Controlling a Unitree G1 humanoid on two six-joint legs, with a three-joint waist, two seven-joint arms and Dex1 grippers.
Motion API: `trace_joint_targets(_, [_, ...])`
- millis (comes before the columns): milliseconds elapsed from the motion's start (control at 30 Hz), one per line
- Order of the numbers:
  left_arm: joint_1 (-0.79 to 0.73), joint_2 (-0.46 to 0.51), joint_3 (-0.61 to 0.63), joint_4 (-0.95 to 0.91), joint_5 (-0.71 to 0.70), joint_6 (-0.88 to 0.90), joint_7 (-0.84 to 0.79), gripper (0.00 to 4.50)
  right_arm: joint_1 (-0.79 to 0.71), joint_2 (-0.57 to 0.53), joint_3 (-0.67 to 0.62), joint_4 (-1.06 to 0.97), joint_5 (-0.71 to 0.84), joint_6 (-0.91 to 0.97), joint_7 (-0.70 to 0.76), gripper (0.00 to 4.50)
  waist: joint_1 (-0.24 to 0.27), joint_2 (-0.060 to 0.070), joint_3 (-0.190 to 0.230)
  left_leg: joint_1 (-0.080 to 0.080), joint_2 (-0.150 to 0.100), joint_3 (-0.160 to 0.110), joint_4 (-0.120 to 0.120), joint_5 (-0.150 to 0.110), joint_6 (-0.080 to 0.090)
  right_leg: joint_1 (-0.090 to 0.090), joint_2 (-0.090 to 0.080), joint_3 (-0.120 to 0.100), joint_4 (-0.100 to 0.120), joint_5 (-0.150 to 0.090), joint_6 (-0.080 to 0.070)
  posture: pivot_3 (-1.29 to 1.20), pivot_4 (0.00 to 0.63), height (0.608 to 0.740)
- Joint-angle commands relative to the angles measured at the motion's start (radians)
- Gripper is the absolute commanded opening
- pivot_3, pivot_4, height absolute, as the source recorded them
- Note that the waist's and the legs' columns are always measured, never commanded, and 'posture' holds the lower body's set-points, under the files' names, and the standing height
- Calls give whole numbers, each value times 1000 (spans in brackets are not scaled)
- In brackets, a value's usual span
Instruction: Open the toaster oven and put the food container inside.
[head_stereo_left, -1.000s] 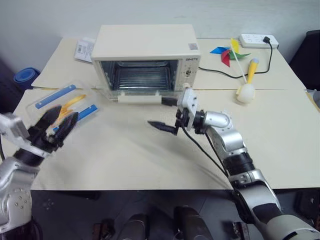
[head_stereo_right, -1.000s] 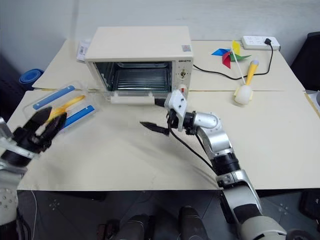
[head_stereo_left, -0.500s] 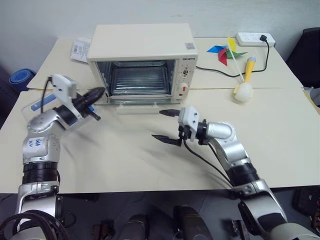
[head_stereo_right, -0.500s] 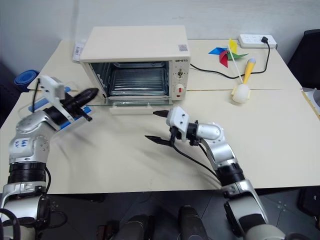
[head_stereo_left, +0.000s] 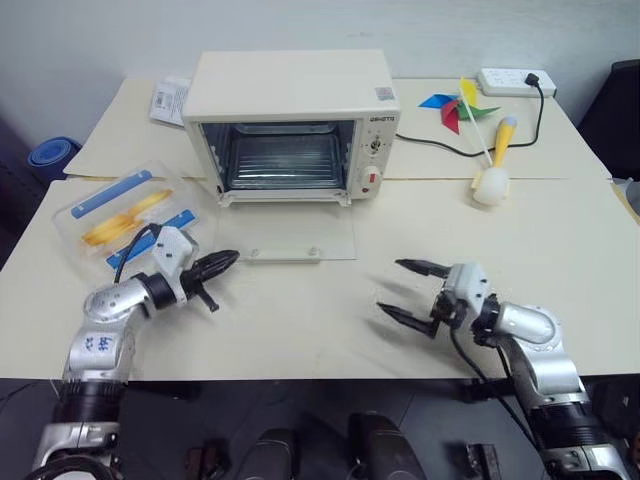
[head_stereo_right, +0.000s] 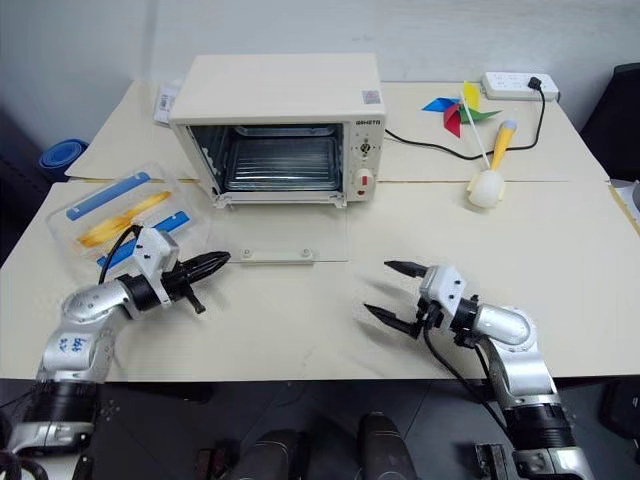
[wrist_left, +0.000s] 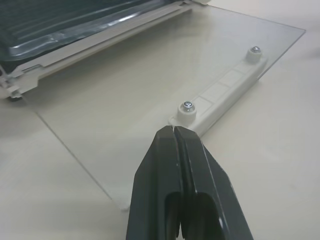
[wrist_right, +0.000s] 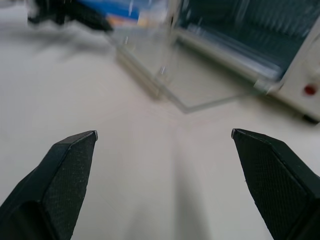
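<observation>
Toaster oven (head_stereo_left: 293, 125): at the back of the table (head_stereo_left: 300, 320), door dropped fully open, wire rack visible inside.
Oven door (head_stereo_left: 298, 238): clear glass panel lying flat on the tabletop in front of the oven, white bar handle (wrist_left: 220, 95) along its front edge, fixed with two screws.
Food container (head_stereo_left: 125, 215): on the table to the left of the oven, outside it; lid on, blue clips on two sides, yellow-orange food showing through.
Left gripper (head_stereo_left: 228, 262): fingers pressed together, nothing between them; low over the table, tips just beside the door's front left corner, pointing at the handle. Possibly touching the glass edge, hard to tell.
Right gripper (head_stereo_left: 402, 290): fingers spread wide, empty; near the table's front edge, well apart from the door, pointing left toward the other arm.
Background: pinwheel (head_stereo_left: 460, 105), white-and-yellow toy (head_stereo_left: 494, 175) and power strip (head_stereo_left: 515, 80) on the right rear of the table.
</observation>
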Motion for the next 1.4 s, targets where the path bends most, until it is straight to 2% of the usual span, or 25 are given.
trace_joint_targets(33, [122,-51,165,-120,-84,-1,101,399,-18,13,-31,-85,146,80,29,4500,-2,0,0,1,0,0,0,0,0,0,0,0,0,0,0,0,150,740])
trace_joint_targets(133, [224,-102,295,-235,-190,26,158,1139,-48,53,-43,-106,193,89,9,4500,1,0,0,0,1,0,0,-1,0,0,1,1,-1,0,0,0,150,740])
trace_joint_targets(233, [452,-190,531,-344,-329,99,283,2005,-85,110,-2,-100,143,-13,34,4500,-2,0,0,0,2,0,0,-1,-1,0,1,1,-1,0,0,0,150,740])
trace_joint_targets(300, [554,-237,654,-374,-364,118,378,2628,-106,136,12,-80,112,-69,40,4500,-2,0,0,4,2,1,-1,-3,0,1,2,3,-2,0,0,0,150,740])
trace_joint_targets(367, [606,-249,721,-396,-392,153,450,3226,-119,148,15,-57,96,-107,46,4500,9,-1,0,4,2,1,-1,-4,1,2,2,3,-2,0,0,0,150,740])
trace_joint_targets(400, [618,-245,732,-402,-394,171,473,3571,-122,148,16,-48,94,-115,51,4500,29,-1,0,4,2,1,0,-4,1,3,2,3,-3,0,0,0,150,740])
trace_joint_targets(500, [580,-210,765,-426,-452,223,542,4442,-138,146,20,-7,94,-123,74,4500,59,-1,0,5,-1,-1,2,-3,2,6,1,3,-4,0,0,0,150,740])
trace_joint_targets(533, [559,-196,770,-432,-474,237,556,4478,-142,143,21,1,96,-119,81,4500,66,-1,0,6,-1,-3,2,-3,3,9,1,3,-5,0,0,0,150,740])
trace_joint_targets(600, [458,-94,739,-408,-504,348,620,4478,-151,136,30,11,99,-118,107,4500,73,-2,0,13,-1,-4,0,-5,4,18,1,2,-9,1,0,0,150,740])
trace_joint_targets(667, [347,1,709,-360,-540,490,712,4478,-161,132,38,24,98,-125,135,4500,73,-2,0,15,-1,-5,0,-6,4,19,2,2,-9,1,0,0,150,740])
trace_joint_targets(800, [64,176,600,-141,-505,716,830,4478,-192,136,43,78,90,-152,167,4500,51,-1,0,16,-1,-4,-1,-6,4,17,2,3,-6,0,0,0,150,740])
trace_joint_targets(967, [-172,268,439,87,-424,816,779,4478,-208,148,48,104,79,-167,167,4500,16,-1,0,14,-1,-3,-3,-7,3,12,3,3,-2,0,0,0,150,740])
trace_joint_targets(1167, [-332,254,350,276,-307,861,801,4478,-198,167,49,74,72,-162,118,4500,-1,-1,0,12,-2,-1,-2,-8,3,6,2,2,-1,0,0,0,150,740])
trace_joint_targets(1267, [-349,246,345,291,-257,850,811,3844,-192,172,41,66,64,-166,82,4500,-1,-1,0,12,-1,-1,0,-7,1,5,2,3,0,0,0,0,150,740])
trace_joint_targets(1400, [-377,235,368,324,-227,844,812,2661,-189,172,43,61,57,-169,58,4500,2,-1,0,12,-1,-1,0,-6,0,4,2,3,4,0,0,0,150,740])
